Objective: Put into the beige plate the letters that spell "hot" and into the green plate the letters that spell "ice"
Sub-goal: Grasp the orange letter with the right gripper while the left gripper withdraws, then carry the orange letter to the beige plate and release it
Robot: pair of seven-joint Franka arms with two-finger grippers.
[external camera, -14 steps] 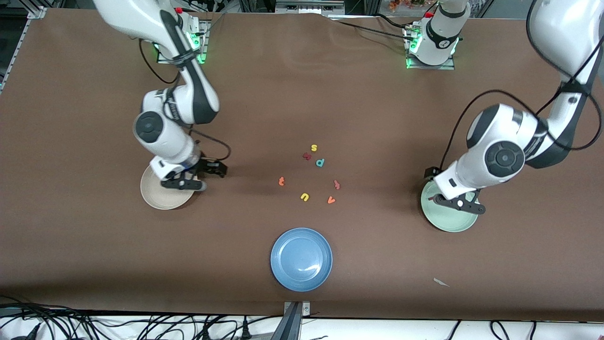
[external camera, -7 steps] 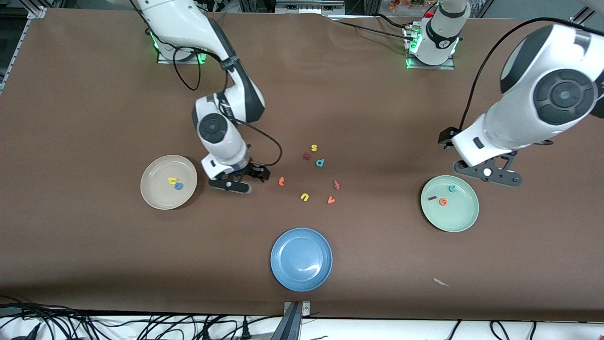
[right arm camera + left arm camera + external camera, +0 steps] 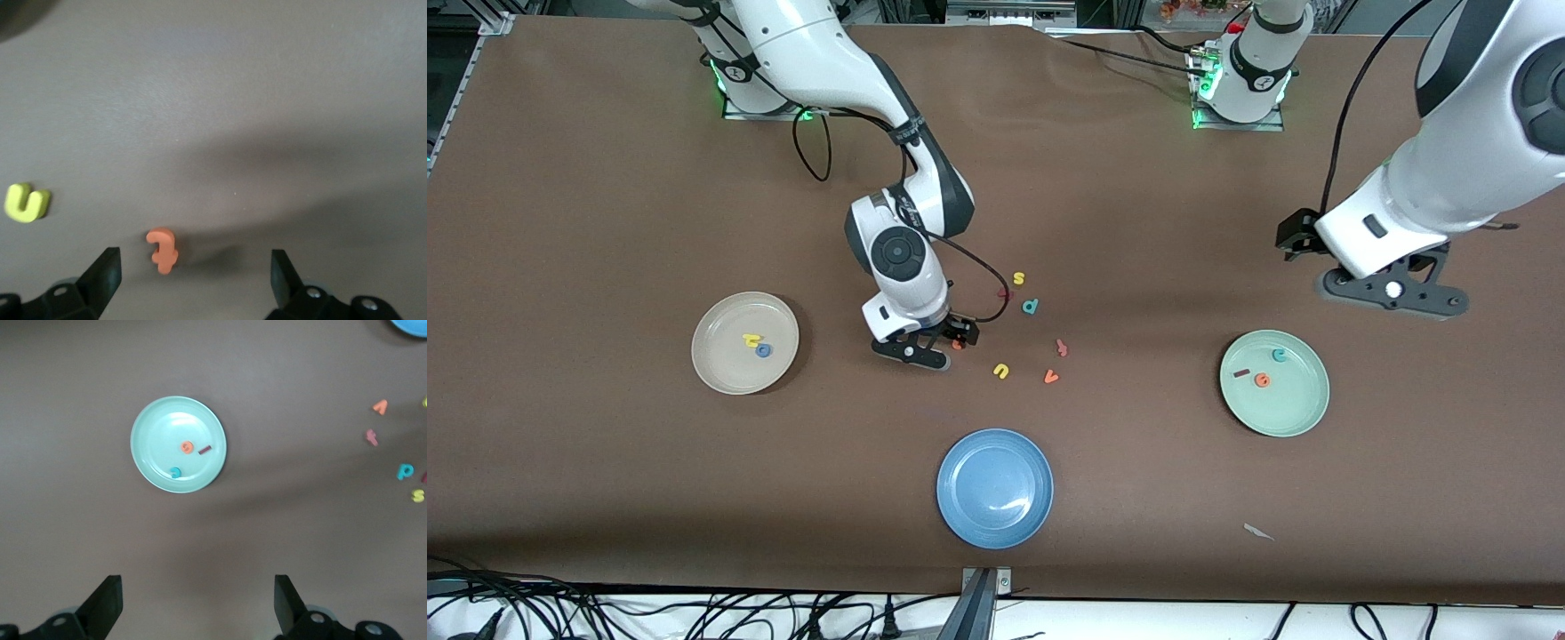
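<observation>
The right claw (image 3: 925, 348), wide open and empty, half hides the orange t (image 3: 163, 250); left claw (image 3: 1392, 296) open too.

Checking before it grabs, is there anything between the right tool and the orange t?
Nothing visible. The right tool hangs open over the orange t, which lies alone on bare table; the yellow u lies apart from it.

A: Right gripper (image 3: 934, 349) has left the beige plate (image 3: 711, 373); it now hangs over the orange t (image 3: 958, 344), jaws spread. With it gone, a yellow h (image 3: 751, 340) and blue o (image 3: 763, 350) show in that plate.

B: Left gripper (image 3: 1392, 291) has lifted off the green plate (image 3: 1294, 422), fingers apart. The i (image 3: 1240, 373), c (image 3: 1279, 356) and e (image 3: 1262, 380) are uncovered there.
</observation>
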